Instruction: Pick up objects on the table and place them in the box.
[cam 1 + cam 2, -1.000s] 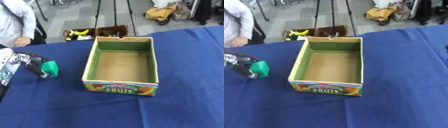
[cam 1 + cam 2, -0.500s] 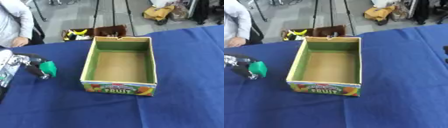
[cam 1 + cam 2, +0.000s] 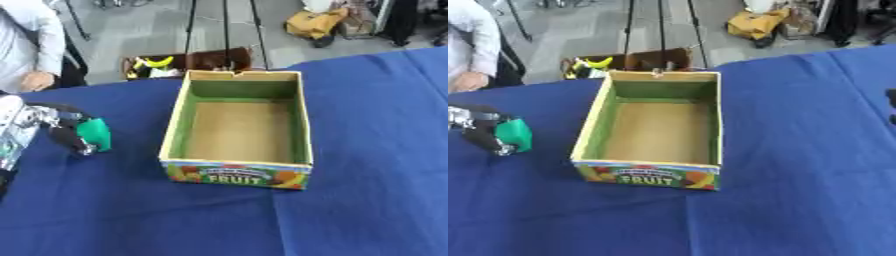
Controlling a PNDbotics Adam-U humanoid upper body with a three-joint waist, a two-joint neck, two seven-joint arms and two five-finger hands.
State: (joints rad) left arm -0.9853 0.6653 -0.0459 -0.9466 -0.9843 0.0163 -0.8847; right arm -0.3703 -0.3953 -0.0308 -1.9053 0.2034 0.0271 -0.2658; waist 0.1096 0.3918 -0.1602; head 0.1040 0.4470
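While the green object [image 3: 94,134] is held by the curled fingers of the left hand [image 3: 61,131], the empty fruit box [image 3: 238,171] is seen well apart, rightward

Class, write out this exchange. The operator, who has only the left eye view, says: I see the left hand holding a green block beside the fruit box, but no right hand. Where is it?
Observer: The right eye view shows what is probably the right hand, only a dark shape cut off by the picture's right edge.
Operator: Is it near the box?
Observer: No. It shows over the blue cloth, well apart from the box, about level with its far half.
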